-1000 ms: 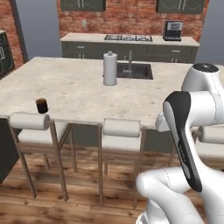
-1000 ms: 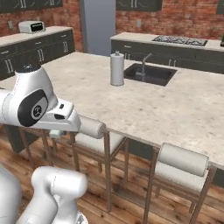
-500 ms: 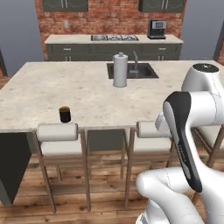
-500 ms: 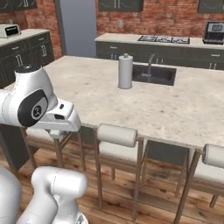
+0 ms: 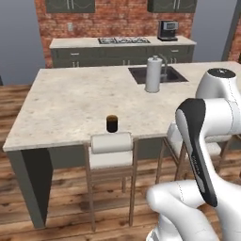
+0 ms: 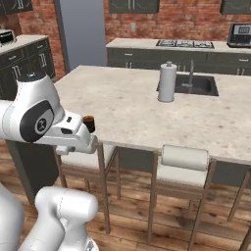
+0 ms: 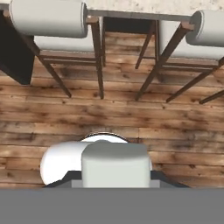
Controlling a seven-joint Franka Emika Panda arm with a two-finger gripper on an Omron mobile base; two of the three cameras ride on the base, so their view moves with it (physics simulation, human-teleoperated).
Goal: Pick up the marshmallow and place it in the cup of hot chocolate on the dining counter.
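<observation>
- Gripper: clenched on the marshmallow, whose pale block sits between the dark fingertips at the bottom of the hand view. The grip appears to be for carrying, since the hand hangs over the wooden floor, short of the counter.
- Marshmallow: held off every surface, above the level of the dining counter and on the stool side of its front edge. Its long axis runs across the hand view from jaw to jaw, with a broad rounded face towards the camera.
- Mug: stands upright on the dining counter, close to the front edge and just behind a stool, within easy reach from this side. The mouth faces up; the handle cannot be made out.
- Paper towel roll: upright in front of the sink, well apart from the mug.
</observation>
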